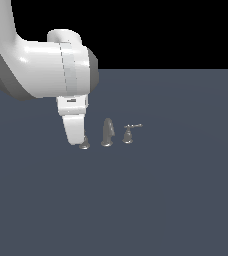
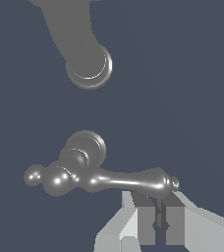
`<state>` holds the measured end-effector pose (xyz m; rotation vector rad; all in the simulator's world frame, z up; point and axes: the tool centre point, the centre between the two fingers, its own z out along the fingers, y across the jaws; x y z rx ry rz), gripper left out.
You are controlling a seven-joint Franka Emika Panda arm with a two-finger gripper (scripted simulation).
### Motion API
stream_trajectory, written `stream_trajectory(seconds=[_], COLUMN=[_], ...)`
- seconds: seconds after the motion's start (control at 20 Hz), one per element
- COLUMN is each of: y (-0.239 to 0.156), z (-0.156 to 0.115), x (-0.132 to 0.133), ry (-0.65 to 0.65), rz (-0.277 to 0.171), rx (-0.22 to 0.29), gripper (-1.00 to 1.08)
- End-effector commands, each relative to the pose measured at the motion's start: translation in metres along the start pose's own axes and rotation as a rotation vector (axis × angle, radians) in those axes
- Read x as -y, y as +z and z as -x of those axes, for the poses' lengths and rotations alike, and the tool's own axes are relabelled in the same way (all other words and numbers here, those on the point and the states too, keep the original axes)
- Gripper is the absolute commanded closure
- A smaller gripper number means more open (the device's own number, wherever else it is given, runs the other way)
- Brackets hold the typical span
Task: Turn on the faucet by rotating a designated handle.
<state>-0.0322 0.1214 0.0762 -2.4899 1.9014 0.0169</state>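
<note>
Wrist view: handle (image 2: pixel 104 178) just beyond gripper (image 2: pixel 155 216)

Floor (image 1: pixel 176 200): a flat, plain slate-blue surface, evenly lit and unmarked, is seen extending to a straight far edge. Background (image 1: pixel 161 30): a uniform black field is seen above that edge. The same slate-blue surface is shown throughout the wrist view.

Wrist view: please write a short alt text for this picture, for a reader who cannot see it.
A grey metal faucet handle lies across a dark blue-grey floor, and the tip of its lever sits right at the fingertips of the robot gripper. The round spout is seen from above, farther from the gripper.
</note>
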Motion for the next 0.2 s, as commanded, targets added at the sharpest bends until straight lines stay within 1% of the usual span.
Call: stream_trajectory(seconds=[0.0, 0.1, 0.15], y=[-0.001, -0.001, -0.001], z=[-0.040, -0.054, -0.054], x=[0.002, 0.004, 0.004], ry=[0.045, 0.052, 0.052], rz=[-0.001, 0.000, 0.000], rx=[-0.011, -0.013, -0.013], gripper=[1.08, 1.08, 1.08])
